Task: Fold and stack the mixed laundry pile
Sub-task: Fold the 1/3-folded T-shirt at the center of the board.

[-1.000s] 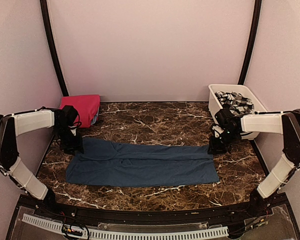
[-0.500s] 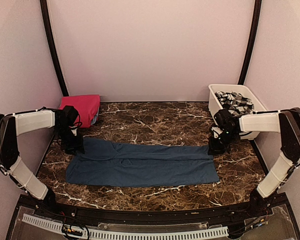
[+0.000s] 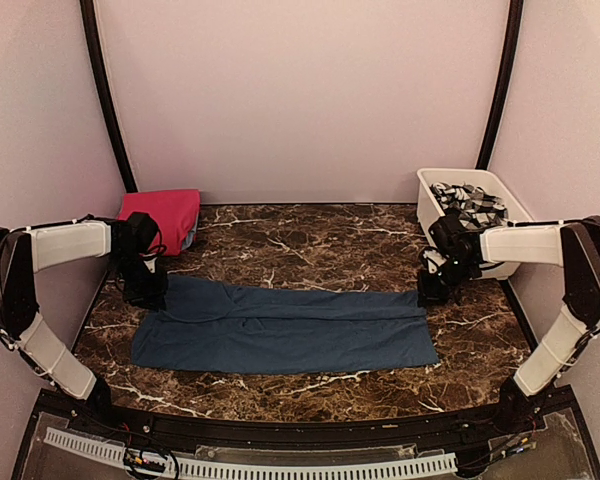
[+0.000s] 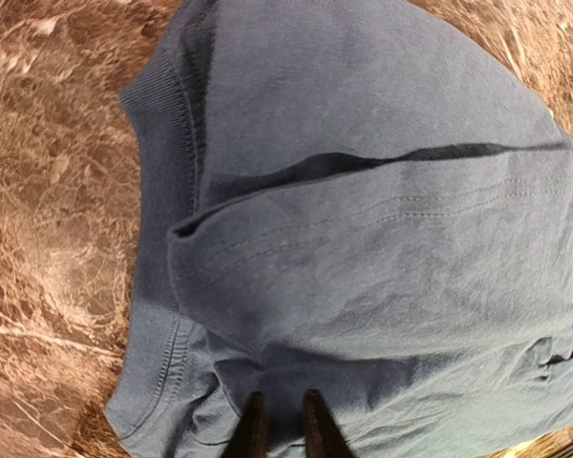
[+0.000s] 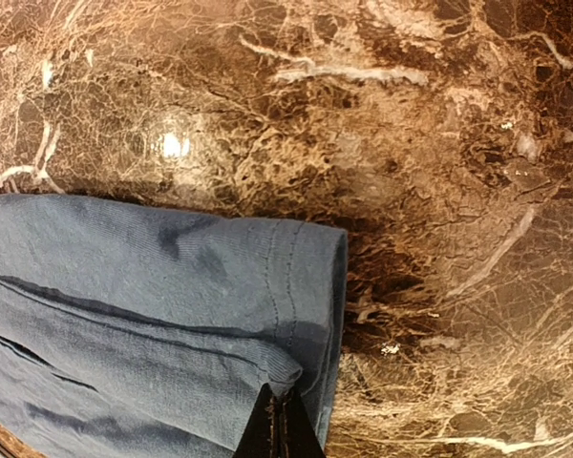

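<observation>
Between the two grippers the dark blue garment (image 3: 280, 330) lies spread flat on the marble table (image 3: 320, 240), its long side running from one gripper to the other. At the cloth's far corner on its own side, beside a ribbed band, the left gripper (image 4: 284, 429) has its fingers drawn nearly together, still closing over the blue cloth, with nothing pinched between them yet. At the opposite far corner the right gripper (image 5: 279, 425) is down on the stitched hem. Its fingers are pressed tight together on the edge, which curls up a little off the table there. Beyond the left gripper, farther back, a pink garment (image 3: 165, 212) lies folded, and a light blue shirt (image 3: 192, 238) shows from under its edge. Just behind the right gripper stands a white tub (image 3: 426, 205) holding a grey-and-white patterned garment (image 3: 468, 205). That garment is crumpled and well apart from the blue cloth.
</observation>
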Controlling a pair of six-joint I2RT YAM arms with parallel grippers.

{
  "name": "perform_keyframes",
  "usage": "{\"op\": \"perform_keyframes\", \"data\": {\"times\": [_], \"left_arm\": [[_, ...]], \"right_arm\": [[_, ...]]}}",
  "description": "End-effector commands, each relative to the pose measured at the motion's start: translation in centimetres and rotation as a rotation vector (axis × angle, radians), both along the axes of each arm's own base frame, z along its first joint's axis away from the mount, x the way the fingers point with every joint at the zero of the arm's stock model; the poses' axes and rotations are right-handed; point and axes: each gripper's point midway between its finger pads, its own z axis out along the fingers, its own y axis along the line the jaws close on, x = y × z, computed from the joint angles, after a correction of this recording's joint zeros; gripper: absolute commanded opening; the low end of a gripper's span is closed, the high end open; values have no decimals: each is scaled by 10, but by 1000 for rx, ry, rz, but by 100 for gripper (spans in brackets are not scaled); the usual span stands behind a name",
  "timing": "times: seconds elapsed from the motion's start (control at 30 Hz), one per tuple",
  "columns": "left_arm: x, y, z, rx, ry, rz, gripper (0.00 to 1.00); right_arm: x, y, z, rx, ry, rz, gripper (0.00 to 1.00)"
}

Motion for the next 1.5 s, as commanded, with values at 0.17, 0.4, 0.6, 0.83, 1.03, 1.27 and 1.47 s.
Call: {"op": "perform_keyframes", "data": {"times": [0.17,0.4,0.6,0.83,1.03,1.27,1.47], "left_arm": [[-1,1,11,6,-26,1,0],[22,2,32,22,-93,3,0],[54,5,63,42,-199,15,0],[82,7,93,51,-286,15,0],[75,18,98,93,-310,25,0],[33,8,57,31,-186,-34,0],[8,6,27,26,-112,-49,0]], "right_arm": [[17,0,35,9,-115,-3,0],[46,0,68,3,-203,-8,0],[78,1,95,10,-274,-14,0],[110,0,108,-5,-317,-8,0],[109,-12,105,-44,-328,-11,0],[82,-13,84,-12,-288,-7,0],[63,-16,48,-12,-204,-21,0]]}}
